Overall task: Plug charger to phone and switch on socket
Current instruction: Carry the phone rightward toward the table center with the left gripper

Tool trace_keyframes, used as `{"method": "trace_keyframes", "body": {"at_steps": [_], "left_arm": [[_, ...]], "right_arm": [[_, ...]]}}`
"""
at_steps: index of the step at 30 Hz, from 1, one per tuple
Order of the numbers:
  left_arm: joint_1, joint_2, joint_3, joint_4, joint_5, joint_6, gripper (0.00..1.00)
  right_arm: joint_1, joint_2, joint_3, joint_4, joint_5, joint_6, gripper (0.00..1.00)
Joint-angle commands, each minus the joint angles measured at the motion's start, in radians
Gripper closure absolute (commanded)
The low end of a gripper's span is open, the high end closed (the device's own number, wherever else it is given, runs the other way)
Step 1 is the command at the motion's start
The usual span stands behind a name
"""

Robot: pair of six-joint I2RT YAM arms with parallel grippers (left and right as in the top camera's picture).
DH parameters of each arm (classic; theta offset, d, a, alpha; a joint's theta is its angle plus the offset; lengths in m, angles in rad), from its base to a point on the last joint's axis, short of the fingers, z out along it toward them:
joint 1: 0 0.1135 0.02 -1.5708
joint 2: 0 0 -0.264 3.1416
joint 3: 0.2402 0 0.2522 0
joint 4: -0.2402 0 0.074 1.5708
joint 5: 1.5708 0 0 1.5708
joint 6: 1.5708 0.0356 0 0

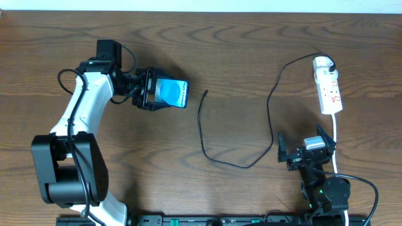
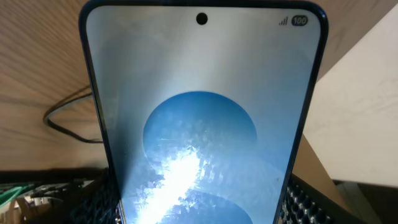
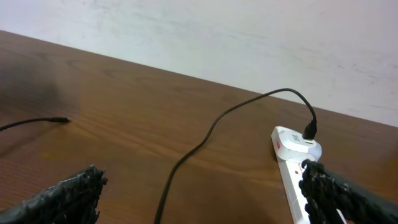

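My left gripper (image 1: 157,94) is shut on the phone (image 1: 172,93), holding it above the table at the left; its pale screen with a blue circle fills the left wrist view (image 2: 202,124). The charger cable (image 1: 251,160) lies loose on the table, its small plug tip (image 1: 206,93) just right of the phone and apart from it. Its black plug (image 1: 330,63) sits in the far end of the white socket strip (image 1: 329,92) at the right. My right gripper (image 1: 306,147) is open and empty, near the front right, with the cable (image 3: 186,162) and the strip (image 3: 295,162) on the table beyond its fingers.
The strip's thick white cord (image 1: 337,147) runs toward the front edge beside my right arm. A pale wall (image 3: 249,43) borders the table's far edge. Bare wooden table (image 1: 239,56) lies between the arms.
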Motion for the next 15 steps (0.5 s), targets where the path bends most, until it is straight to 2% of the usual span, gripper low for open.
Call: {"method": "trace_keyframes", "body": {"at_steps": [1, 15], "left_arm": [[0.007, -0.017, 0.026, 0.001, 0.068, -0.016, 0.3], [0.007, -0.017, 0.026, 0.002, 0.127, -0.047, 0.3]], "right_arm": [[-0.006, -0.005, -0.002, -0.003, 0.001, 0.01, 0.01], [-0.006, -0.005, -0.002, -0.003, 0.001, 0.01, 0.01]]}}
